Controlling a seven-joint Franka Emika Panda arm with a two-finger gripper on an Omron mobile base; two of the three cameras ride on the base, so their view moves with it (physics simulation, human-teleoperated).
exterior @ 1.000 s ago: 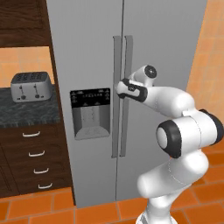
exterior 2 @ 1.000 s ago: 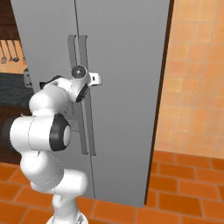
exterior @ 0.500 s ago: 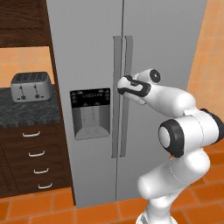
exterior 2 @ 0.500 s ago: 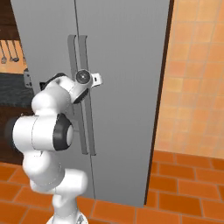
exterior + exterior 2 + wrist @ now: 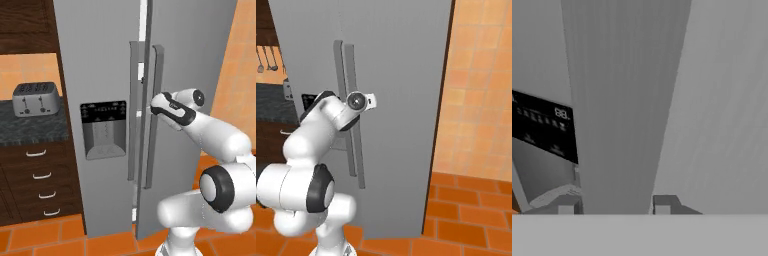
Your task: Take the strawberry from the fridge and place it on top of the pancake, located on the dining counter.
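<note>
A: Where is the gripper [image 5: 156, 102] against the fridge [image 5: 200, 60]?

B: Right at the right door's handle [image 5: 154, 115]. That bar runs vertically, and in the hand view it passes up between the two fingertips [image 5: 663, 204], which stand one on each side, pinching it as far as I can judge.

A: Is the door open?

B: Barely; a bright slit shows at the seam, so it must swing out toward the arm.

A: The strawberry?

B: Presumably inside, hidden.

A: Anything nearby?

B: The dispenser [image 5: 103, 129] on the left door, a toaster [image 5: 35, 98] on the worktop, both well aside.
</note>
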